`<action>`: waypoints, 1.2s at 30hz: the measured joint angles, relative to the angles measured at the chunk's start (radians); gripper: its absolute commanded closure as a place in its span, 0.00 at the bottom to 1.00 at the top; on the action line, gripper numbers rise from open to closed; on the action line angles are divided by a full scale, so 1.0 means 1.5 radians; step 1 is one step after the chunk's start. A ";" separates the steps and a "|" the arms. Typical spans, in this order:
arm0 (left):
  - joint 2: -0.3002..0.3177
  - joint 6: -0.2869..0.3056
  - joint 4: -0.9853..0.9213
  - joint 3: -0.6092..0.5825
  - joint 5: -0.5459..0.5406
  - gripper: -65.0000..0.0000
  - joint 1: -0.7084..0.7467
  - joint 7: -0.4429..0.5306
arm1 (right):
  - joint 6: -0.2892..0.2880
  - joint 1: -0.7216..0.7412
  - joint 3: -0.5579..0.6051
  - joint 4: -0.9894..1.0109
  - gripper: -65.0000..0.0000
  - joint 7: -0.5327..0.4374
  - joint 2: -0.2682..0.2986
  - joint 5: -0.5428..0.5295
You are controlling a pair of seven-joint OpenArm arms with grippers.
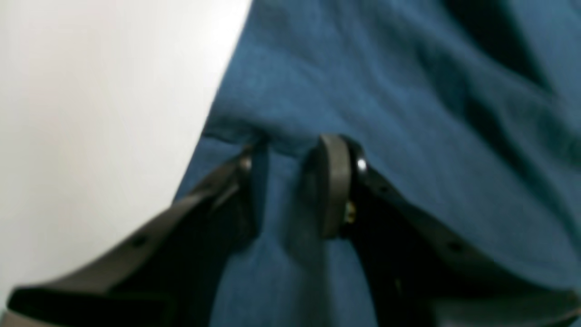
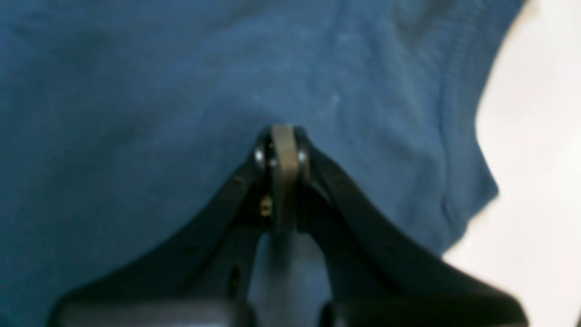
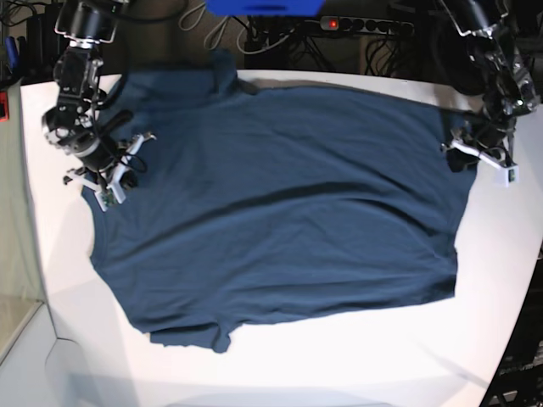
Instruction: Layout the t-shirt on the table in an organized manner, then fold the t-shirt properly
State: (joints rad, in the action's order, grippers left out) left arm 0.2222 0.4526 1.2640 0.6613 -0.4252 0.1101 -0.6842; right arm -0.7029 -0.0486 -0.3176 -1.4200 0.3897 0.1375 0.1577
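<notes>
The dark navy t-shirt (image 3: 280, 195) lies spread out flat on the white table (image 3: 339, 365), sleeves toward the back and the front left. My left gripper (image 3: 454, 157) is at the shirt's right edge. In the left wrist view its jaws (image 1: 295, 145) stand apart over the t-shirt (image 1: 408, 113), straddling a hem fold, with cloth showing in the gap and bare table (image 1: 91, 113) beside it. My right gripper (image 3: 119, 182) is at the shirt's left edge. Its shut fingertips (image 2: 283, 131) are above the t-shirt (image 2: 136, 113); whether cloth is pinched between them I cannot tell. The table (image 2: 535, 136) shows at the right.
Behind the table run cables and a power strip (image 3: 356, 24), with a blue object (image 3: 263, 7) at the top edge. The table's left and front edges curve close to the shirt; white tabletop lies in front of it and to its right.
</notes>
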 measured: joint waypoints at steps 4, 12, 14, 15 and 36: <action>0.033 0.008 -0.086 -0.009 -0.010 0.71 -0.052 0.032 | 0.000 0.008 -0.001 0.043 1.00 -0.035 0.007 -0.017; 0.055 -0.013 -0.016 -0.041 0.027 0.71 -0.062 -0.093 | 0.000 0.024 0.000 0.049 1.00 -0.023 0.019 -0.015; 0.047 -0.020 0.051 -0.040 0.045 0.71 -0.042 -0.163 | 0.000 0.022 0.000 0.033 1.00 -0.007 0.023 -0.006; 0.041 -0.019 0.090 -0.033 0.045 0.71 -0.028 -0.190 | 0.001 0.022 0.000 0.024 1.00 0.002 0.025 0.005; 0.028 -0.026 -0.483 -0.188 0.176 0.71 -0.481 0.153 | 0.000 -0.004 -0.020 -0.024 1.00 0.002 0.010 0.002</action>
State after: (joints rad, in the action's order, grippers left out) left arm 0.2646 0.4141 0.5392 0.3786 -0.1604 -0.6117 -0.4553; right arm -0.7025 -0.0544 -0.3473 -1.4555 0.3920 0.1528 0.1612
